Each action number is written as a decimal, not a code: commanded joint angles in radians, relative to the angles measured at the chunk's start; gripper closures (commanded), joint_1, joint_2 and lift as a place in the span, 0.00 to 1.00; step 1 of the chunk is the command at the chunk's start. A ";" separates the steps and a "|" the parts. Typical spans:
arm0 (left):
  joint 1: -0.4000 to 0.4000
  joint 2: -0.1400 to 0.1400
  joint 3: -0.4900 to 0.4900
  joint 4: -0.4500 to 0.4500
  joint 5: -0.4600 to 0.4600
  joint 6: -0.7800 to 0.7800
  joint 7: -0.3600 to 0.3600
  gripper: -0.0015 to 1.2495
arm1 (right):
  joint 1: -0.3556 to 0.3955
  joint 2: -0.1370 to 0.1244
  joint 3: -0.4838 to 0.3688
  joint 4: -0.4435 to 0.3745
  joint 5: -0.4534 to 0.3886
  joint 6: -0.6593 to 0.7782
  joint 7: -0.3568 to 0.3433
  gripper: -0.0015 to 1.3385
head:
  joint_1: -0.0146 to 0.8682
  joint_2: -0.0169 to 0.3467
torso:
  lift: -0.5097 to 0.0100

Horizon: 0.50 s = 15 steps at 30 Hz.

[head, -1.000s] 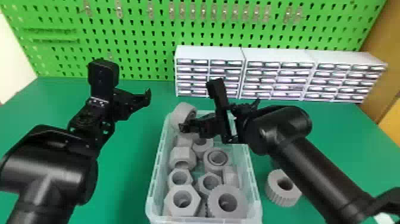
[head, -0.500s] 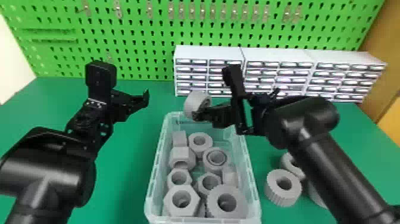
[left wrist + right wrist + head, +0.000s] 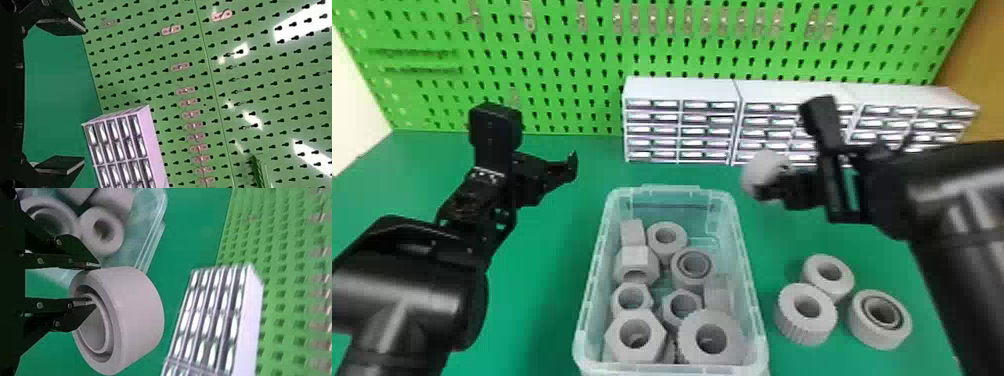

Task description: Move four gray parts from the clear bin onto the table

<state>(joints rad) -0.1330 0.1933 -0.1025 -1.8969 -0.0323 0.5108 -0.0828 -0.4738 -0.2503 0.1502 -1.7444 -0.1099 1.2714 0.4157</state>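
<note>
My right hand (image 3: 768,189), right of centre in the head view, has hold of a thick gray ring (image 3: 766,169), up off the table (image 3: 547,300) just beyond the upper right corner of the clear bin (image 3: 754,300). In the right wrist view I have one finger (image 3: 84,301) inside the ring's hollow and the other (image 3: 88,265) against its outer face, so the wall sits pinched between them, my fingers only a little apart. A narrower inner rim shows in its opening.

My left hand (image 3: 564,174) is at the left of the head view, well apart from the bin; in the left wrist view its two fingers stand wide apart with nothing between them.

The bin is at the lower centre, holding more gray parts: a six-sided nut (image 3: 617,345) and a big round one (image 3: 689,332) at its near end, with smaller nuts and rings behind. On the table at the lower right lie three round parts: a ribbed one (image 3: 802,330), a smooth one (image 3: 842,287) just beside it, and one with an inner rim (image 3: 869,332) near both.

Farther out are white drawer units (image 3: 677,90), small pale strips across their drawer fronts, and a green pegboard (image 3: 567,90) carrying a row of metal clips (image 3: 670,20).
</note>
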 commanded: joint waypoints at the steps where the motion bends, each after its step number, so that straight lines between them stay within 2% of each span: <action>1: 0.004 0.000 0.003 -0.002 -0.001 0.003 0.000 0.10 | 0.034 -0.024 -0.080 -0.041 0.032 0.112 0.000 0.92 | 0.79 0.12 | 0.89; 11: 0.001 0.000 0.003 -0.004 -0.001 0.005 -0.002 0.10 | 0.086 -0.076 -0.187 -0.053 0.072 0.272 0.000 0.92 | 0.79 0.12 | 0.89; 15: 0.001 0.002 0.000 -0.004 -0.001 0.009 -0.008 0.10 | 0.118 -0.087 -0.256 -0.047 0.082 0.301 0.002 0.92 | 0.79 0.12 | 0.89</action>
<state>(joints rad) -0.1308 0.1934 -0.1002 -1.9006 -0.0338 0.5162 -0.0869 -0.3868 -0.3249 -0.0393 -1.7976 -0.0377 1.5427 0.4158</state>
